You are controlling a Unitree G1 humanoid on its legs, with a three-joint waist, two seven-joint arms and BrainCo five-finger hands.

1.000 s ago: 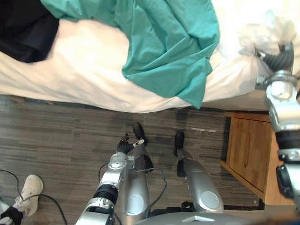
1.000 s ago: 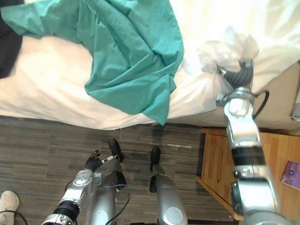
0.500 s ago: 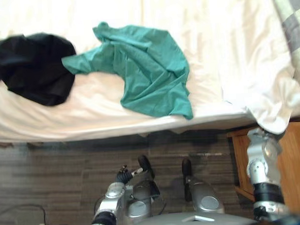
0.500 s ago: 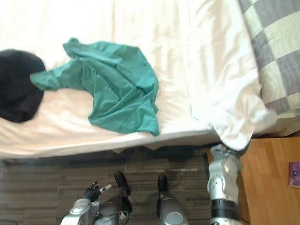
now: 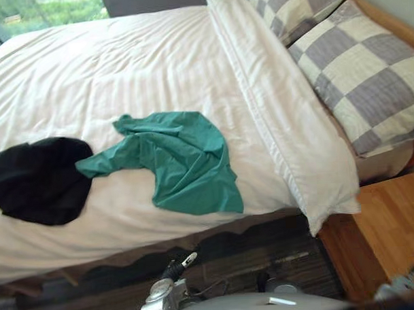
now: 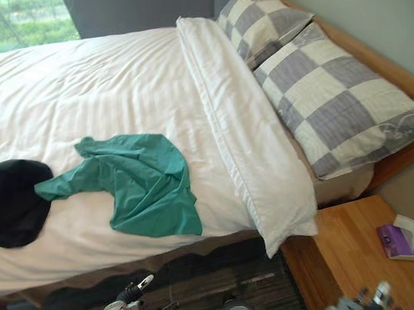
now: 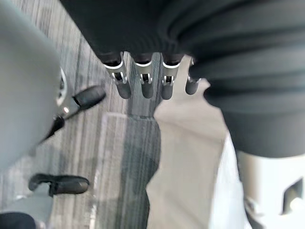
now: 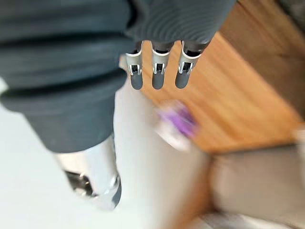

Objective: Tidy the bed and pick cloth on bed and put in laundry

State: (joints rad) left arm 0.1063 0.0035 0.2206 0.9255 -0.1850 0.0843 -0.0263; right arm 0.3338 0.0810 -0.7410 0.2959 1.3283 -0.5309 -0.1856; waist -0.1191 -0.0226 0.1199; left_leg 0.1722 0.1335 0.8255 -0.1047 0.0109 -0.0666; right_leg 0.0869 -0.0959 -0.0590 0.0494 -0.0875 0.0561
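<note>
Right now neither cloth is in a hand, so the step in hand looks like the reach for the nearest garment, w/ the laundry drop to follow. Nearest target is the crumpled teal fabric garment [image 5: 187, 169], lying on the white bed cover [image 5: 122, 69] close to the near edge. One sleeve-like strip runs toward the bunched black cloth [image 5: 38, 188] and looks to touch it. Best approach, I'd judge: come down over the teal heap's thick creased middle, not the flat hem. Pinch several folds together & lift straight up, so it doesn't drag the black piece or ruck the cover. Further back, the long white folded duvet edge [image 5: 288, 145] and the grey-and-cream checked pillows [image 5: 357, 75] look neat; leave alone. Left hand [image 7: 144, 85]: fingers straight, apart, hanging over the grey plank floor [image 7: 133, 167], holding & touching nothing. Right hand [image 8: 155, 76]: fingers likewise straight, empty, w/ the light wooden bedside table [image 6: 346, 252] past them.
</note>
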